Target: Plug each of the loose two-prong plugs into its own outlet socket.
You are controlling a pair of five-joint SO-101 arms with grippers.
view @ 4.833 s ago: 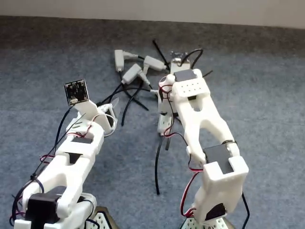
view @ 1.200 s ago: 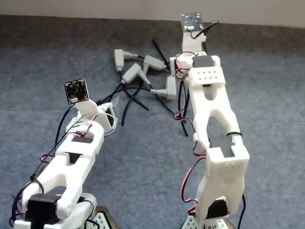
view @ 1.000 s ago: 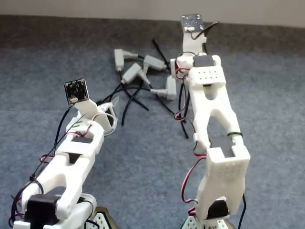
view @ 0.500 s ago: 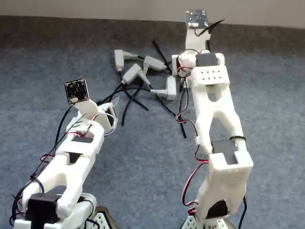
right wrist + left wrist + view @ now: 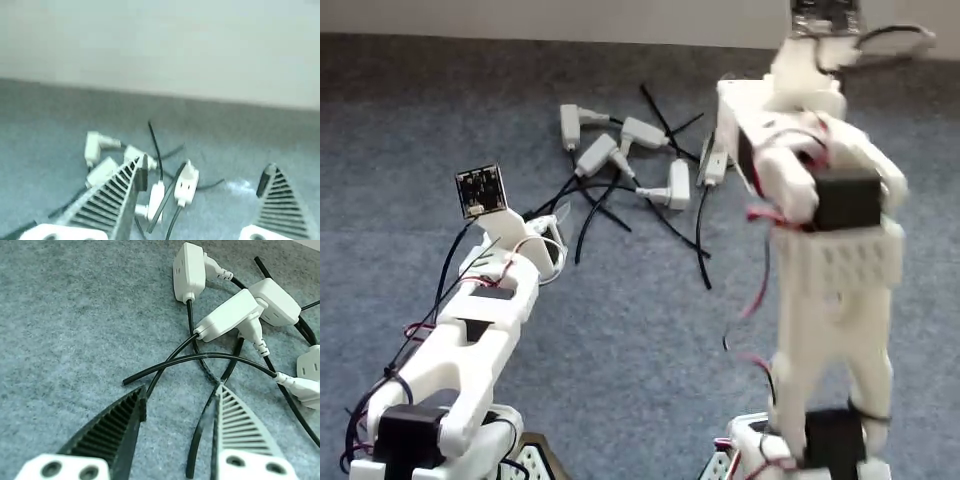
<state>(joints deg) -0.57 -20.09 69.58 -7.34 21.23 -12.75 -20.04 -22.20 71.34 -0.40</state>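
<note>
Several white socket blocks and two-prong plugs on short black cables lie tangled on the grey carpet (image 5: 620, 330). One block (image 5: 569, 125) lies far left, two more (image 5: 598, 153) (image 5: 640, 133) sit mid-cluster, and another (image 5: 675, 185) is nearer. A white piece (image 5: 713, 165) (image 5: 186, 182) with its black cable lies at the cluster's right edge. My left gripper (image 5: 180, 389) is open, low over black cables, just short of the blocks (image 5: 227, 315) (image 5: 189, 271). My right gripper (image 5: 206, 165) is open, holding nothing, raised well above the cluster. The right arm (image 5: 820, 200) stands tall.
A pale wall (image 5: 520, 15) bounds the carpet at the back. Loose black cable ends (image 5: 705, 280) trail toward the arms' bases. The left arm (image 5: 470, 340) lies low along the front left. Open carpet spreads left of the cluster and between the arms.
The right arm has lifted up and drawn back from the cluster, leaving a white piece with its cable on the carpet at the cluster's right. The left arm has not moved.
</note>
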